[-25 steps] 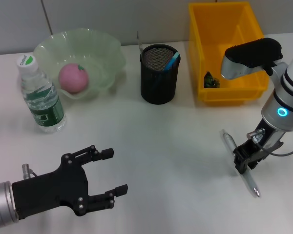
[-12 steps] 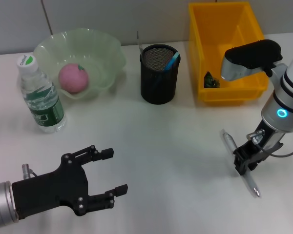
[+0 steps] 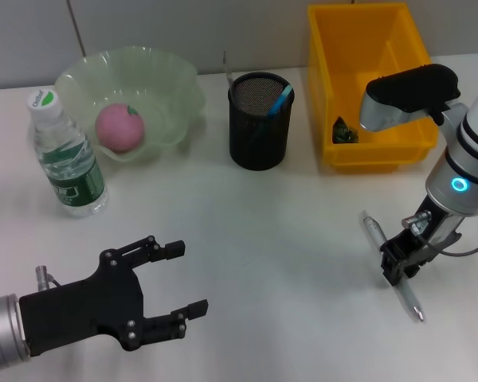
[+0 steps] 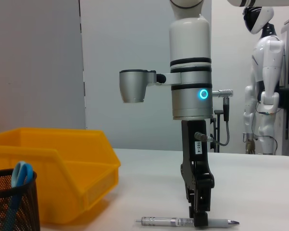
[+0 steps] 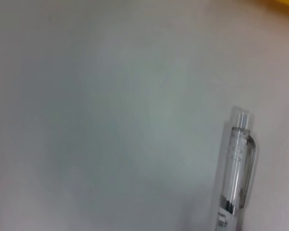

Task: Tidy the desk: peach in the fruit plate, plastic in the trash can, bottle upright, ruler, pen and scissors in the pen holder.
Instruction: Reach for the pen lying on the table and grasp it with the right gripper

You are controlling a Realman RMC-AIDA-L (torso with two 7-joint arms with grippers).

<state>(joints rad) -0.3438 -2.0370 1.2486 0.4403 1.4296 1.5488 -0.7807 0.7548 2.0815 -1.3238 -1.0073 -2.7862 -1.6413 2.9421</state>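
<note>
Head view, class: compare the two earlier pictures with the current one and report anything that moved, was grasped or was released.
Nothing has visibly changed. The right end effector stays down at the pen lying on the desk, and the left end effector stays parked, open, at the near left. The peach, water bottle, pen holder and yellow bin are where they were.
</note>
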